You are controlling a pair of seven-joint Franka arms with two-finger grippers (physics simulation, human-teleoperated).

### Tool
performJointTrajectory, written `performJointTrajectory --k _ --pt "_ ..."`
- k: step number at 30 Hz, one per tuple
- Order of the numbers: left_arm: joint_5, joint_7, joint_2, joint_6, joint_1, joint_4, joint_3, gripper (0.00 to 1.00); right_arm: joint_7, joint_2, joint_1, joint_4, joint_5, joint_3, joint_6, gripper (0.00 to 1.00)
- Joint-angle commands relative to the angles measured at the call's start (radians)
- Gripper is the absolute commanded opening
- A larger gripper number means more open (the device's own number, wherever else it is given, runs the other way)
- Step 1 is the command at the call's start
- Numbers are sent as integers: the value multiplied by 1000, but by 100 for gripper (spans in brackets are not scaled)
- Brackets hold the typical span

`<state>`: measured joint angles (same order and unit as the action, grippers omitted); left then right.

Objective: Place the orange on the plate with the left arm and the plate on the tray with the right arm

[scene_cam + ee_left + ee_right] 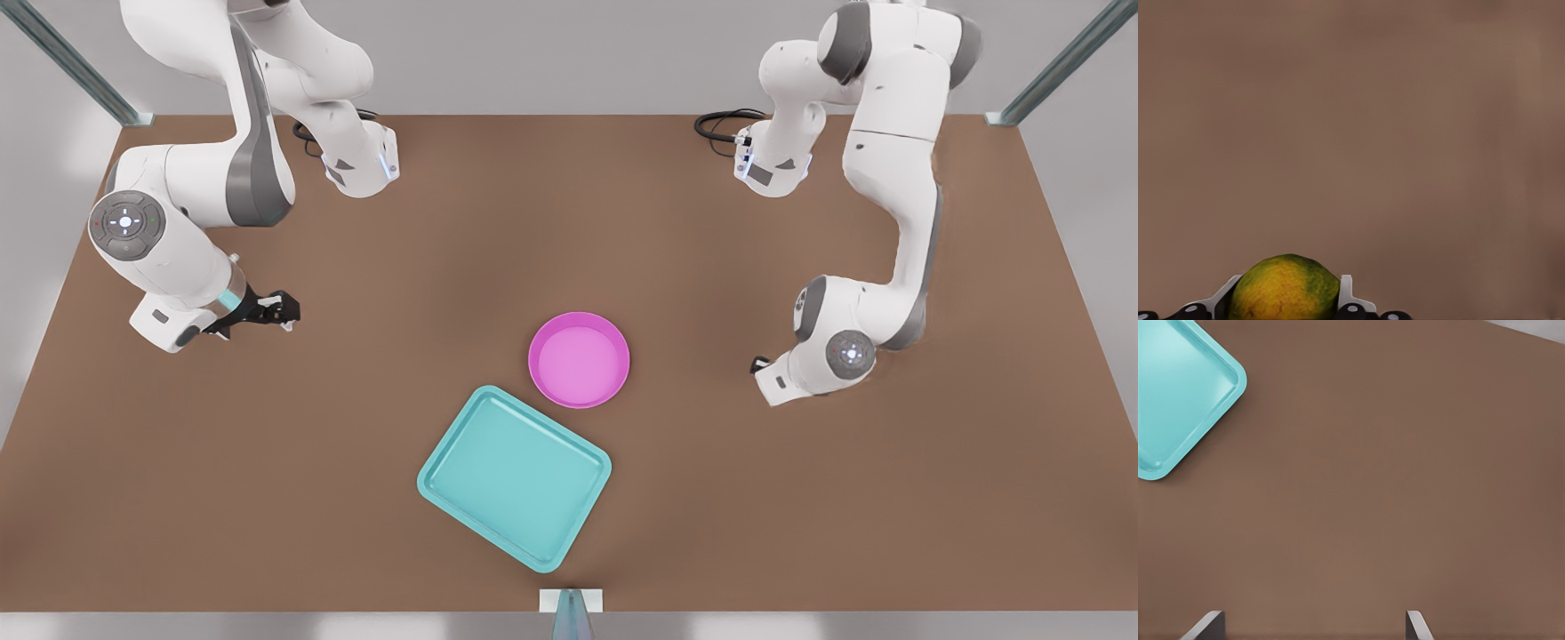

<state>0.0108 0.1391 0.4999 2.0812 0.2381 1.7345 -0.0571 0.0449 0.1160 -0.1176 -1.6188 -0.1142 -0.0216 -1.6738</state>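
The yellow-green orange [1285, 290] sits between the white finger pads of my left gripper [1287, 297], which is shut on it above bare table. That gripper [277, 311] hangs at the front view's left, well away from the pink plate [579, 360]. The plate lies in the middle of the table, touching or nearly touching the far corner of the teal tray [514, 476]. My right gripper [1313, 628] is open over bare table with nothing between its fingers, and a corner of the tray [1178, 393] lies beyond it. The right arm's wrist [787, 378] waits to the right of the plate.
The brown table [800, 516] spreads wide around plate and tray. Both arm bases [360, 164] stand at the far edge with black cables [725, 120] beside them. Metal frame posts [1013, 116] mark the far corners, and a small mount [571, 604] sits at the near edge.
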Motion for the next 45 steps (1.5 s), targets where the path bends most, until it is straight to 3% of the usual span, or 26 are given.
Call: performJointTrajectory --k 1,3,7,10,11,15,16,17,18,20,22,23,24,25,27,30,34,45 --pt "-86 -533 90 -257 127 -166 -20 65 3 -1 0 0 1 0 0 100" --pt "-87 -682 206 -257 236 -318 -20 65 3 -1 0 0 1 0 0 100" --pt "-130 -886 309 -225 365 -448 -24 65 3 1 1 0 1 0 0 100" --pt "-126 -923 338 -220 400 -446 -23 69 3 2 3 0 2 0 0 100" --pt "-124 -923 344 -220 403 -446 -23 100 3 2 3 -1 1 0 0 100" --pt "-118 -903 287 -257 386 -426 -18 100 3 7 1 -1 1 0 0 100" --pt "-144 -756 174 -479 353 -418 55 100 1 8 -2 -4 7 0 6 100" --pt "-239 -527 19 -676 224 -425 134 100 0 50 -7 -6 74 0 42 100" --pt "-235 -431 -52 -779 193 -478 233 100 -7 119 -14 -6 185 -6 62 100" --pt "-206 -306 -60 -843 194 -578 414 100 0 244 -17 -49 436 -14 13 100" --pt "-176 -205 -87 -845 193 -578 494 100 6 251 -85 -150 513 -29 -162 100" --pt "-109 -204 -176 -799 140 -531 423 100 4 238 -143 -217 553 -31 -289 100" --pt "-31 -194 -308 -693 -175 -376 48 100 6 232 -188 -289 593 -31 -408 100" --pt "44 -184 -353 -624 -187 -329 6 100 12 226 -226 -371 619 -40 -544 100" --pt "35 -154 -328 -632 -187 -349 3 100 13 257 -231 -457 672 -126 -788 100" --pt "35 -145 -274 -673 -191 -394 10 100 15 318 -234 -443 740 -196 -911 100" --pt "35 -145 -279 -675 -189 -394 3 100 43 456 -251 -328 866 -224 -988 100" --pt "35 -141 -287 -702 -189 -394 2 100 33 528 -336 -280 913 -228 -1020 100"
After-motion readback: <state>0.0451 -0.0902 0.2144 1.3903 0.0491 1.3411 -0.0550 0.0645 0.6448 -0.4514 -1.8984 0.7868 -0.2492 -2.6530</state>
